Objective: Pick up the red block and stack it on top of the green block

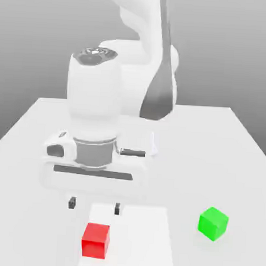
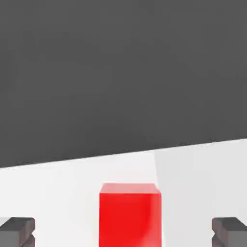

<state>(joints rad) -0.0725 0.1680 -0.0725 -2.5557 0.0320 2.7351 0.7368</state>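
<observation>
one red cube (image 1: pixel 96 241), one green cube (image 1: pixel 213 223)

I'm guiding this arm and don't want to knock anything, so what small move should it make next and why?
I'd probably lower the open gripper gently over the red block, watching its alignment: the hand view shows that block between the spread fingertips, and nothing is gripped, while the green block sits apart.

Pale Table Spreading, White Sheet Lying Flat

A light grey table (image 1: pixel 21 206) is stretching across the exterior view's middle and lower part. A bright white square (image 1: pixel 140 240) is lying flat on it, at the lower centre. A grey backdrop (image 1: pixel 227 52) is filling the upper left and upper right.
</observation>
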